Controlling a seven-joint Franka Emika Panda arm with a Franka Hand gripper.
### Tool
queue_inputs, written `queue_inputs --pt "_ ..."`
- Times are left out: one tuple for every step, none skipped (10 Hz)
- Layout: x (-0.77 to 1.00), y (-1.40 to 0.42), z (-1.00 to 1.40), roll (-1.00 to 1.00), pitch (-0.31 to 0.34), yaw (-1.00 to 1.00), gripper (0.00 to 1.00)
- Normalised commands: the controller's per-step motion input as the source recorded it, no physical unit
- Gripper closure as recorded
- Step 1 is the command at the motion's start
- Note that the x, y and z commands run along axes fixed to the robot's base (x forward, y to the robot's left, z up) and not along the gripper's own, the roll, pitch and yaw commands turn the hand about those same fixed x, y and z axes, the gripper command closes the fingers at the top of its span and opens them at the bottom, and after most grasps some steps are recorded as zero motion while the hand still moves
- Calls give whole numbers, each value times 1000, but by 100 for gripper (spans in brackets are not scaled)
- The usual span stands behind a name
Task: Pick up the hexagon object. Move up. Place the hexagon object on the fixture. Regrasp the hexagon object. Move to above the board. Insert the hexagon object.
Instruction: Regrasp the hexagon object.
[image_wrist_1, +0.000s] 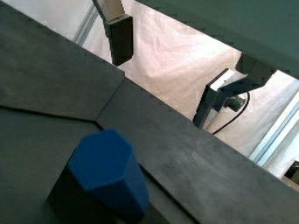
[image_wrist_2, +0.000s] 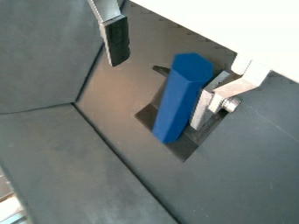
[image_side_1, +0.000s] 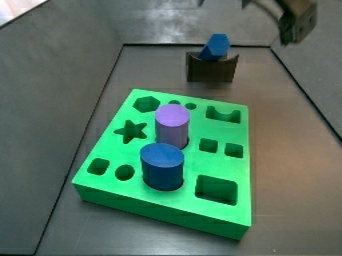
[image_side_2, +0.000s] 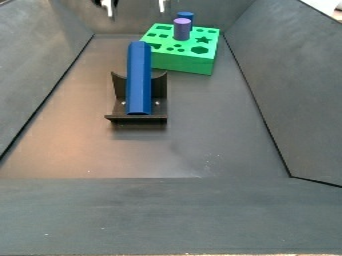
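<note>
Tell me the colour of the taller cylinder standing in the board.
Purple; clearest in a side view. Gripper open, apart.

One gripper (image_side_2: 107, 7), up high at the far end of the floor, well above the pieces, and it has two fingers (image_wrist_2: 114, 42) spread apart with nothing between them. One hexagon object (image_side_2: 139, 72), blue. One fixture (image_side_2: 159, 102), just the one. One board (image_side_1: 134, 195), green. On it, two cylinders: one purple (image_side_1: 173, 127), one dark blue (image_side_1: 162, 166). Holes in that board: one star (image_side_1: 130, 130), one hexagon (image_side_1: 143, 100), then a handful of round and square ones, too small for a sure count.
</note>
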Motion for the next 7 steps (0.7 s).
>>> queue_inputs --pt "105 17 -1000 70 -6 103 0" --pt "121 11 -1000 66 -19 93 0" --pt "130 4 -1000 69 -32 78 0" --pt "134 -1 -1000 69 -34 71 0" --pt "132 -7 -922 71 -35 57 0" --pt "122 -10 -766 71 -34 48 0" --pt "109 -14 -616 68 -30 41 0"
